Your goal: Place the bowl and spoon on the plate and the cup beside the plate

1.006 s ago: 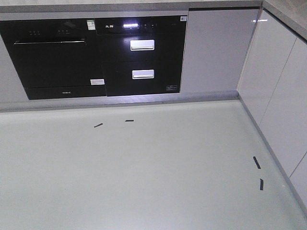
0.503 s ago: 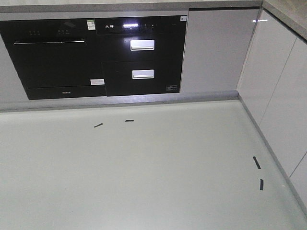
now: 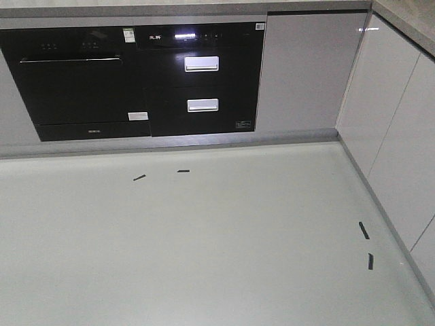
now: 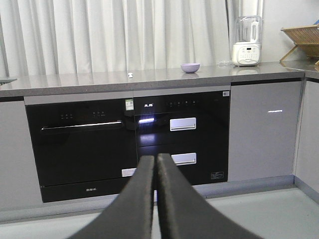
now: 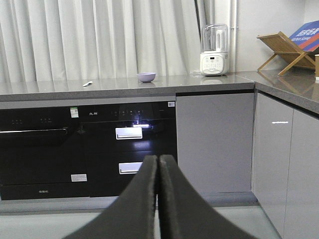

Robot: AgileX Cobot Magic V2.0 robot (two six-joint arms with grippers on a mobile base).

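Bowl (image 4: 190, 67) on countertop (image 4: 75, 79) at 1 o'clock from clenched left gripper (image 4: 155, 158), spoon (image 4: 130, 75) at 11 o'clock, right gripper (image 5: 158, 157) also clenched, both empty.

Glossy black glass-like oven fronts (image 3: 81, 85) with bright metal-look handles (image 3: 202, 64), glossy pale grey cabinet doors (image 3: 306, 75), polished grey stone-look surface (image 4: 99, 79), white cloth curtain (image 4: 99, 35), smooth lavender plastic bowl (image 4: 190, 67), clear plastic blender jug (image 5: 215, 37), bare wooden rack (image 5: 277, 42), matt black left pincer (image 4: 152, 159) and right pincer (image 5: 158, 157), smooth faintly shiny floor (image 3: 204, 244).
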